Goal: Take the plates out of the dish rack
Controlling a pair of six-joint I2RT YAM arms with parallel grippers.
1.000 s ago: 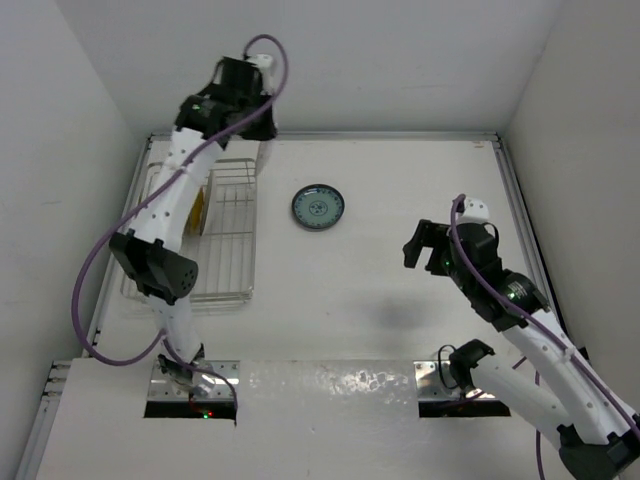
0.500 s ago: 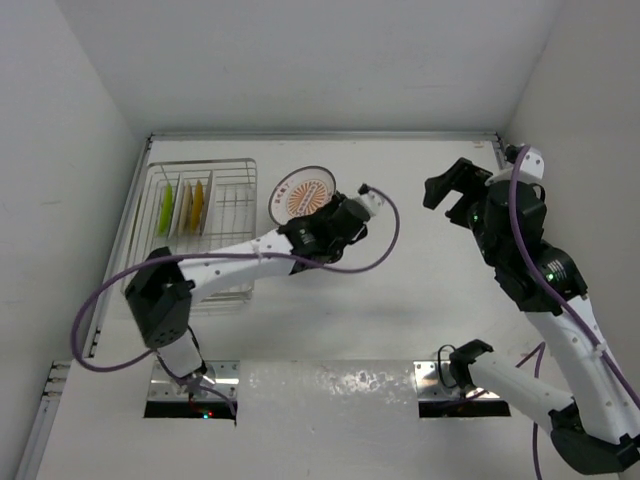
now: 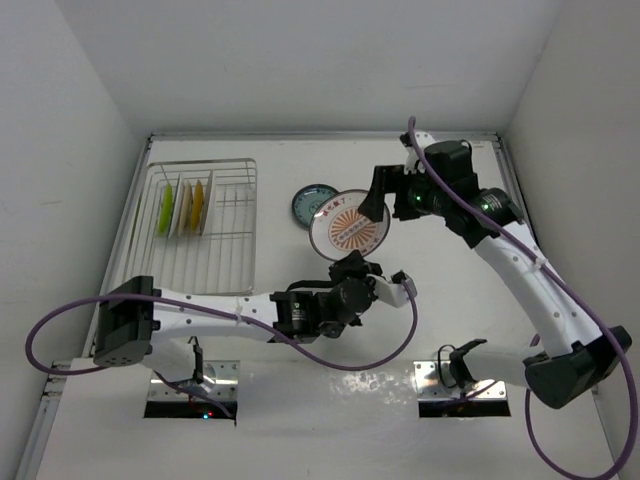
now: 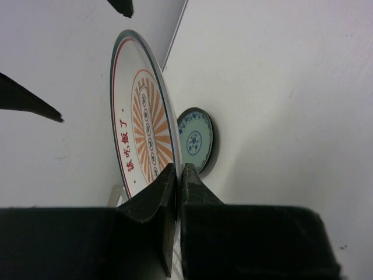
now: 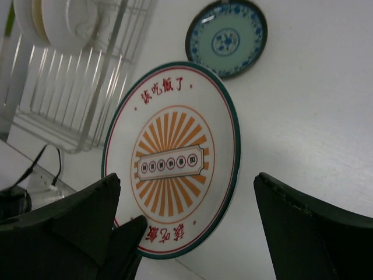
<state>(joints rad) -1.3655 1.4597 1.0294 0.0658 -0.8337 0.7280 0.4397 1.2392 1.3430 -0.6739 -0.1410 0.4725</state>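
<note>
Left gripper [image 3: 351, 264] is pinching the sunburst plate [image 3: 347, 226] by its rim, clear of the dish rack [image 3: 240, 285], while the right gripper [image 5: 186, 186] is facing it, spread wide. One teal plate [image 3: 313, 204] is lying unloaded; several plates [image 3: 183, 207] are standing racked.

The left wrist view shows the left gripper [image 4: 178, 172] covering the lower rim of the sunburst plate [image 4: 143, 128], which in turn hides part of the teal-blue plate [image 4: 195, 140]. In the right wrist view the dish rack [image 5: 105, 76] runs off the top and left edges. The racked plates [image 5: 64, 23] are blurred and cut by the top edge, their patterns unreadable. The fingers of the right gripper [image 5: 187, 175] are cut off by the bottom edge.
</note>
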